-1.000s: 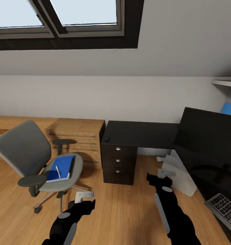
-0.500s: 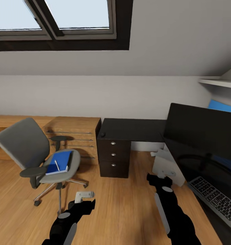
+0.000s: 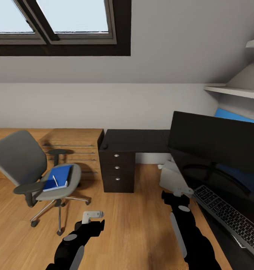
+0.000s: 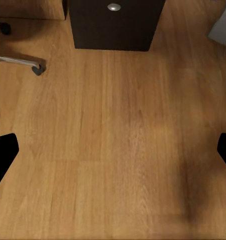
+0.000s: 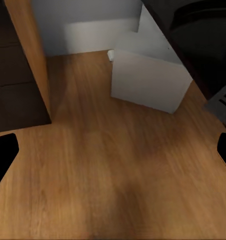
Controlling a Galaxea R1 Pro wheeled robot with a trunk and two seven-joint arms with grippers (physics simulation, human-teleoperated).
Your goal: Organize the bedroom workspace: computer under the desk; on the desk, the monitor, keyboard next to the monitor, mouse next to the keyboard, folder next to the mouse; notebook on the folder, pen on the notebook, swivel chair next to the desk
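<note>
The grey swivel chair (image 3: pixel 27 167) stands on the floor at the left. On its seat lies the blue folder (image 3: pixel 59 177) with the white pen (image 3: pixel 55 180) on top; the notebook cannot be told apart. The black desk (image 3: pixel 136 140) with its drawer unit (image 3: pixel 117 172) carries the small dark mouse (image 3: pixel 105 146), the wide black monitor (image 3: pixel 217 144) and the keyboard (image 3: pixel 228 218). The light grey computer (image 3: pixel 172 180) (image 5: pixel 150 75) sits under the desk. My left gripper (image 3: pixel 92 215) (image 4: pixel 113 150) and right gripper (image 3: pixel 181 191) (image 5: pixel 113 150) hang open over bare floor, holding nothing.
Low wooden shelving (image 3: pixel 76 144) runs along the back wall behind the chair. White wall shelves (image 3: pixel 232 92) hang above the monitor under the sloped ceiling. A chrome chair leg (image 4: pixel 18 61) and the drawer unit (image 4: pixel 115 25) lie ahead of my left gripper. Wooden floor (image 3: pixel 134 225) spreads between chair and desk.
The whole picture has shifted: chair, drawers and desk slid leftward in view, and more of the monitor and keyboard came in at the right. Both arms keep their pose.
</note>
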